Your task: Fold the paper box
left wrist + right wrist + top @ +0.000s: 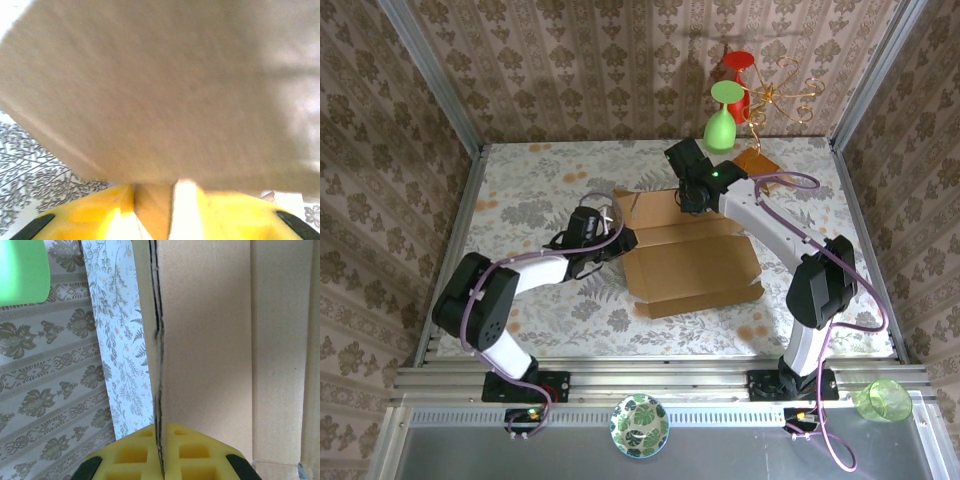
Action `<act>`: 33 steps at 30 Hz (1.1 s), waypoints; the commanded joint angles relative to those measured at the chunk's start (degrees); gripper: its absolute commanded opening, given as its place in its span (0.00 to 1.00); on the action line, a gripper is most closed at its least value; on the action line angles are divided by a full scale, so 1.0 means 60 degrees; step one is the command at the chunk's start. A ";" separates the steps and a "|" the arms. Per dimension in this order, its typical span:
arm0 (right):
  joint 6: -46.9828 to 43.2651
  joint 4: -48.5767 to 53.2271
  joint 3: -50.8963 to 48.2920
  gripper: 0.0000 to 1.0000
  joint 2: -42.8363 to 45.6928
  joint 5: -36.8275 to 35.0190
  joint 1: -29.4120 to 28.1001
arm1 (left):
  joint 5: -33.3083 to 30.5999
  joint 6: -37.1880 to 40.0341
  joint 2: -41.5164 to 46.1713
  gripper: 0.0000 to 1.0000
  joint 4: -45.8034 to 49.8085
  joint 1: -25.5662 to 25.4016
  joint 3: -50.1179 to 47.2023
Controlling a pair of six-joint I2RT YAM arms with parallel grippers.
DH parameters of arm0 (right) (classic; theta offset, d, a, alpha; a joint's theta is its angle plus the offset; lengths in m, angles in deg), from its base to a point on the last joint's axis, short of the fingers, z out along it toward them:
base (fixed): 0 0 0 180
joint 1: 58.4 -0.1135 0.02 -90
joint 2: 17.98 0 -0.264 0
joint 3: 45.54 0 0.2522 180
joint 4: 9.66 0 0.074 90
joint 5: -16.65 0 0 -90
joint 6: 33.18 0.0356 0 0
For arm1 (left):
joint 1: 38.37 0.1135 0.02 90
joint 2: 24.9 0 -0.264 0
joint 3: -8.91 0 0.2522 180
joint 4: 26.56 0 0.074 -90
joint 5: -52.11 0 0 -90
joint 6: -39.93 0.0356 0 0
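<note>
My right hand (161,437) clamps the box (210,340) edge; my left hand's (152,202) grip I cannot tell. Floral desk (540,200), papered walls (570,60).

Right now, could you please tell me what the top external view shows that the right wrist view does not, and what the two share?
From above: the whole paper box lying open on the floral table cover, the left hand at its left edge, a patterned plate and a green cup near the arm bases. From the right wrist: the right hand shut on the box's raw corrugated edge, close up. Shared: the box, the table cover, the green glass.
</note>
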 commanded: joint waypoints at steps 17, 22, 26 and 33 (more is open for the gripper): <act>-0.0197 -0.3153 -0.2737 0.00 0.1082 -0.0879 -0.0169 | 0.0274 0.0488 0.2258 0.57 0.1663 -0.0023 -0.0086; -0.0393 -0.4409 -0.3588 0.00 0.1366 -0.1136 -0.0143 | 0.1256 0.0480 0.4852 0.58 0.3043 0.1133 -0.1033; -0.0513 -0.5151 -0.3971 0.00 0.1350 -0.1114 -0.0222 | 0.1651 0.0918 0.6252 0.53 0.4068 0.2619 -0.1422; -0.0890 -0.6812 -0.5000 0.00 0.1509 -0.1099 -0.0334 | 0.2576 0.1302 0.4549 0.37 0.2970 0.4227 -0.1282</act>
